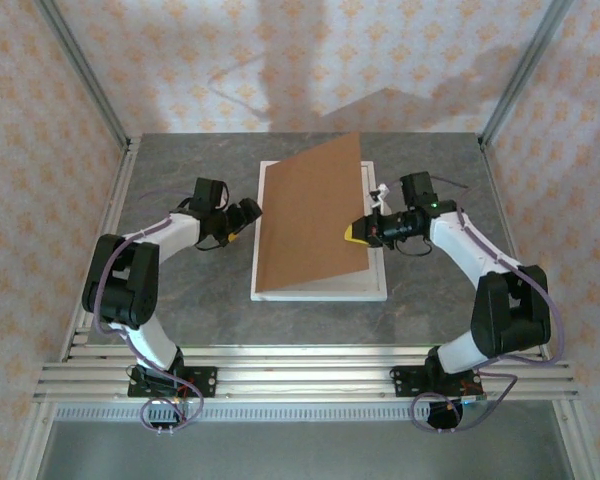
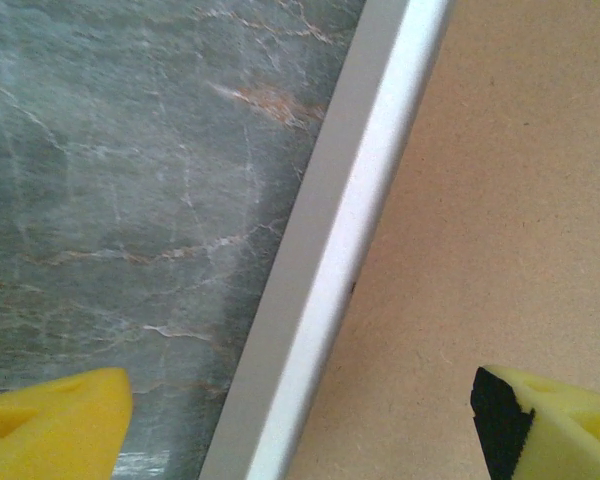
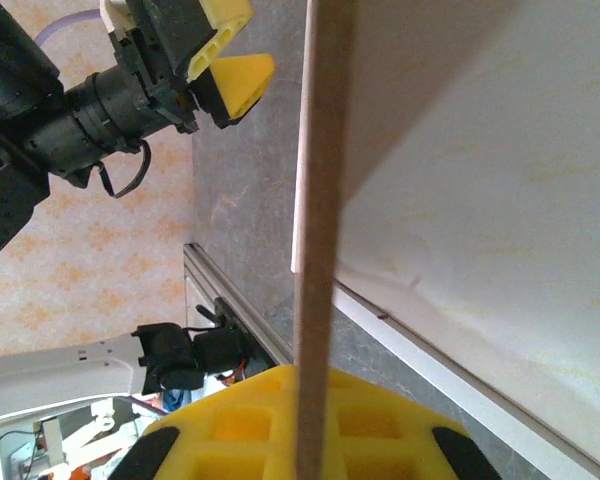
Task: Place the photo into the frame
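The frame [image 1: 320,292] lies flat mid-table, its thin white border showing around a brown backing board [image 1: 315,215]. The board is tilted, its left edge down in the frame and its right edge raised. My right gripper [image 1: 355,232] is shut on that raised edge; in the right wrist view the board's thin edge [image 3: 320,200] runs between the yellow fingers [image 3: 230,430]. My left gripper [image 1: 252,212] stands open at the frame's left border [image 2: 330,260], one finger [image 2: 60,420] over the table, the other over the board [image 2: 480,200]. The photo is hidden.
A pale cream surface [image 3: 500,200] lies in the frame under the lifted board. The grey marble table [image 1: 180,310] has free room on both sides of the frame. Aluminium rails [image 1: 300,365] run along the near edge, and patterned walls close the back and sides.
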`<act>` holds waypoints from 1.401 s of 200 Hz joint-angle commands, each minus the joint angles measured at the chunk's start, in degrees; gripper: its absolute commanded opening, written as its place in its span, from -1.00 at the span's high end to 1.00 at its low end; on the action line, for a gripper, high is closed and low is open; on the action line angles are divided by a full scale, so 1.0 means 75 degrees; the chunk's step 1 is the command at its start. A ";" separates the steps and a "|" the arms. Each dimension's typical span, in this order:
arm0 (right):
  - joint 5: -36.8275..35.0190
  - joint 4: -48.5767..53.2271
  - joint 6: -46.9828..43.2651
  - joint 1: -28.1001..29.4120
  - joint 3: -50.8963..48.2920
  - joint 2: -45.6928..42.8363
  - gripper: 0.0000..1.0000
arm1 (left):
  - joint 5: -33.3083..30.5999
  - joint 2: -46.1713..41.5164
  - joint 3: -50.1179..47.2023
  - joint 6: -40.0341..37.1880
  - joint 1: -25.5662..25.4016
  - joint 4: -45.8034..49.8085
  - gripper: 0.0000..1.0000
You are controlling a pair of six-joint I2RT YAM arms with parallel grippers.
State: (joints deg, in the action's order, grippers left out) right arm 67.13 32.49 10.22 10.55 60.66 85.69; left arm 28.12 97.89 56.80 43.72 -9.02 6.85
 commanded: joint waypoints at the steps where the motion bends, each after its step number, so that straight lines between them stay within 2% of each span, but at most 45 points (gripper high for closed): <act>1: 0.0539 0.0483 -0.0948 -0.0235 0.0451 -0.0046 1.00 | 0.0063 0.0155 -0.0073 0.0096 -0.0095 -0.0197 -0.79; 30: 0.0552 0.1325 -0.1541 -0.0326 0.0741 -0.0060 1.00 | 0.0016 0.0222 -0.0060 0.0117 -0.0140 -0.0198 -0.79; 107: 0.0372 0.0870 -0.1508 -0.0340 0.0263 0.0628 1.00 | 0.0002 0.0332 -0.0077 0.0158 -0.0342 -0.0204 -0.79; 144: -0.0135 0.0437 -0.1169 -0.0396 0.0103 0.0472 1.00 | -0.0004 0.0332 -0.0276 0.0205 -0.0390 -0.0304 -0.79; 184: -0.0244 0.0293 -0.1032 -0.0561 0.0308 0.0464 1.00 | -0.0100 0.0273 -0.0262 0.0130 -0.0386 -0.0228 -0.78; 243: -0.0071 0.0550 -0.1206 -0.0581 0.0606 0.0816 1.00 | -0.0131 0.0207 -0.0193 -0.0014 -0.0014 -0.0143 -0.79; 280: -0.0045 0.0452 -0.1247 -0.0510 0.0583 0.1106 1.00 | 0.0056 0.0365 -0.0034 0.0079 -0.0005 -0.0386 -0.79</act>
State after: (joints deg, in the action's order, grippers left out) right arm 69.04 37.58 3.05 6.68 63.66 92.84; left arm 28.10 99.79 55.13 44.77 -8.95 5.54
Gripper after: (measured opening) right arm 0.059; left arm 0.897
